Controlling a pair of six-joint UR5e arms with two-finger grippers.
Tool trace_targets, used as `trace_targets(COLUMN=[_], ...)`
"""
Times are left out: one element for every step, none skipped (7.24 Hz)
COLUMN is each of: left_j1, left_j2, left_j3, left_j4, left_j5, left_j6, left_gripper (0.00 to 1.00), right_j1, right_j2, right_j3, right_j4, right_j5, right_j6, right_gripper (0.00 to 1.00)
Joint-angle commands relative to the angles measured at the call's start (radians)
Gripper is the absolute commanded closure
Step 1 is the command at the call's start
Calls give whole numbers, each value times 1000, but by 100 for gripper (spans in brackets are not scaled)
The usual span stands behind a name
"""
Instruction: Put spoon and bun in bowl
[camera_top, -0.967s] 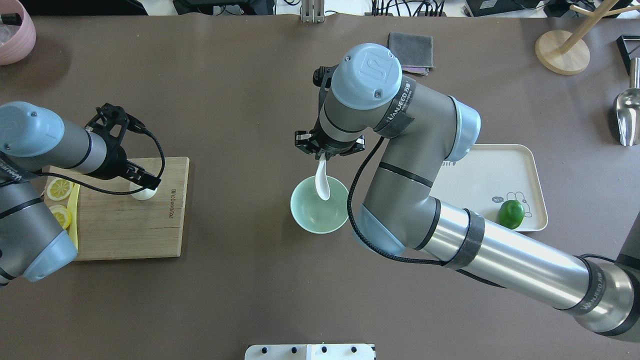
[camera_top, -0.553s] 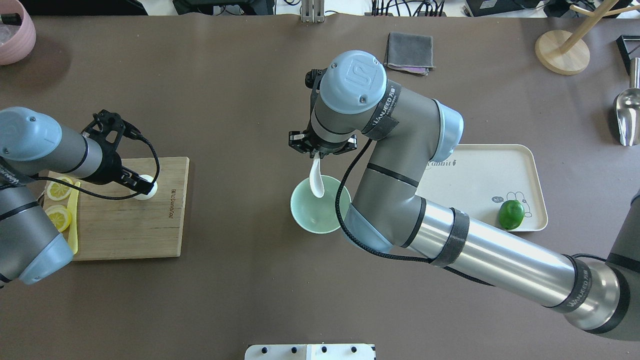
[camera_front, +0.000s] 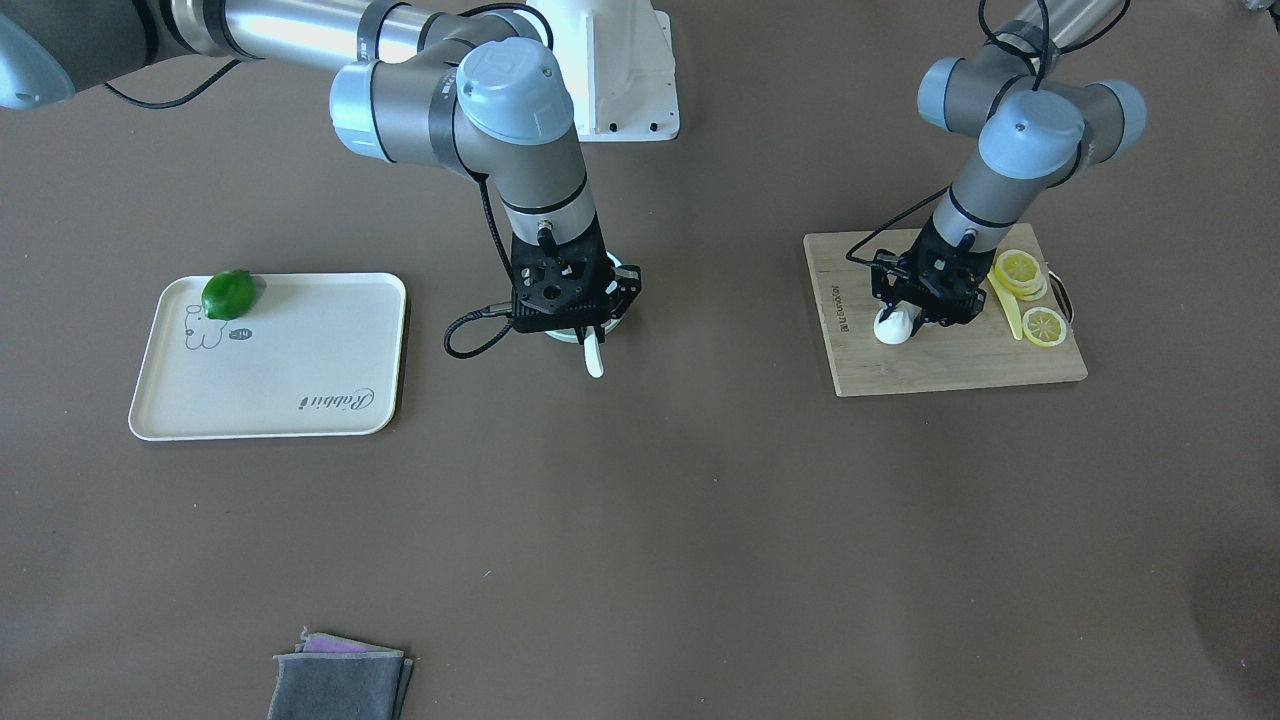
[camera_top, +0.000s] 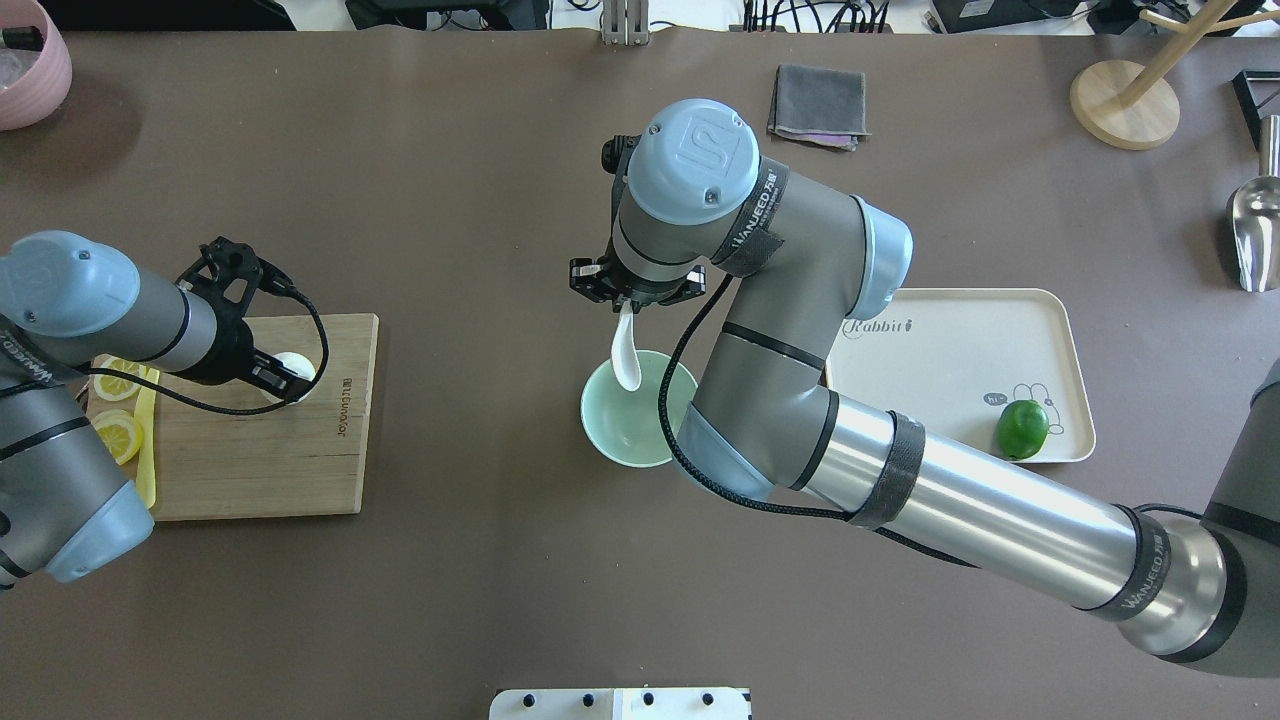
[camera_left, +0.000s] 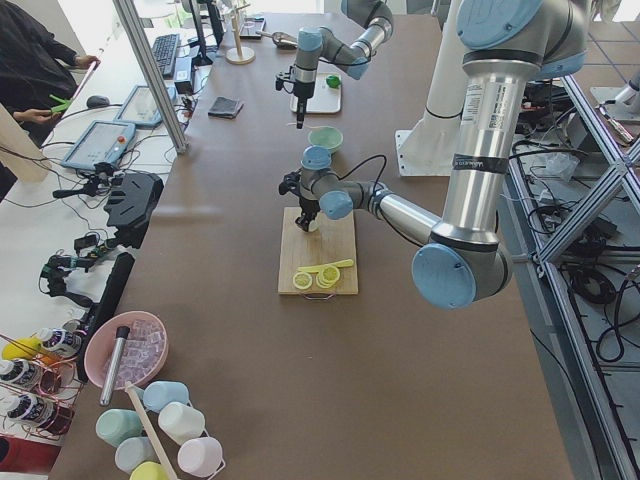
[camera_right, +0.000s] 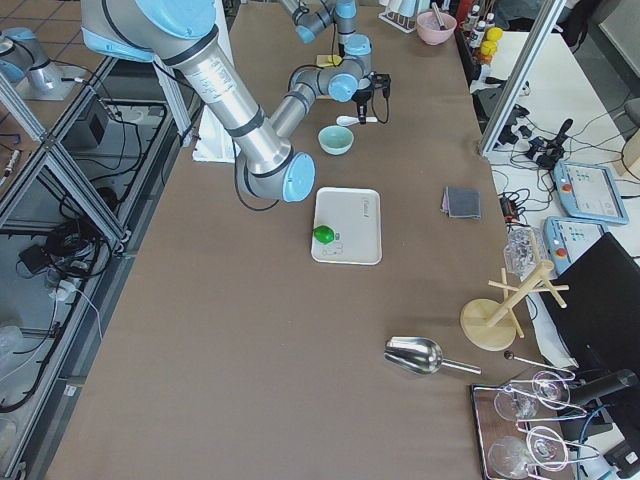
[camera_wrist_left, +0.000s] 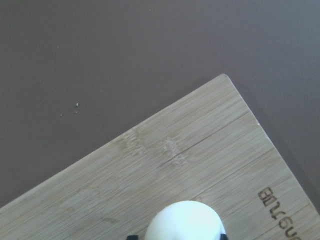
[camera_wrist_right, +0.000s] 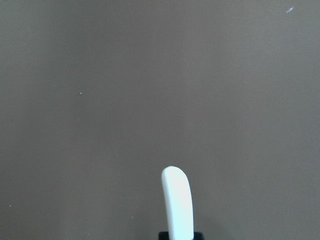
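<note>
My right gripper (camera_top: 630, 300) is shut on the handle of the cream-white spoon (camera_top: 627, 352). The spoon hangs scoop-down over the far left rim of the mint-green bowl (camera_top: 640, 440). The front view shows the spoon (camera_front: 594, 355) below the gripper (camera_front: 580, 325), which hides most of the bowl. The right wrist view shows only the spoon handle (camera_wrist_right: 177, 205) over bare table. My left gripper (camera_top: 283, 376) is closing around the white bun (camera_top: 293, 363) at the far right corner of the wooden cutting board (camera_top: 250, 450). The bun (camera_wrist_left: 185, 220) sits between the fingertips in the left wrist view.
Lemon slices (camera_top: 120, 437) and a thin yellow knife (camera_top: 148, 470) lie on the board's left side. A cream tray (camera_top: 950, 350) with a green lime (camera_top: 1022, 428) lies right of the bowl. A grey cloth (camera_top: 820, 103) lies at the far middle.
My right gripper has moved left with the spoon, so the scoop hangs over the bowl's left rim. My left gripper has turned around the bun, and the bun has stayed in place on the board.
</note>
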Motion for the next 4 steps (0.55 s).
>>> trace_targets(left_j1=[-52,-128,-194,-228], left_j2=[3,-17,-58,-115], left_j3=[-54,-56,-57,-59], left_j4=[13,53,91,163], left_j5=[-128,-214,-279,-313], left_j6=[-2,1,4,4], left_gripper=[100,100,100,100], right_j1=[2,2,-1,-6], right_j2=[1,2,13,7], right_j3=[-2,-7,-41,-63], right_j4=[1,1,6,21], right_j5=[-1,-10,-52,-54], right_j6=[0,-3,-5,-17], right_gripper=[100,100,100,100])
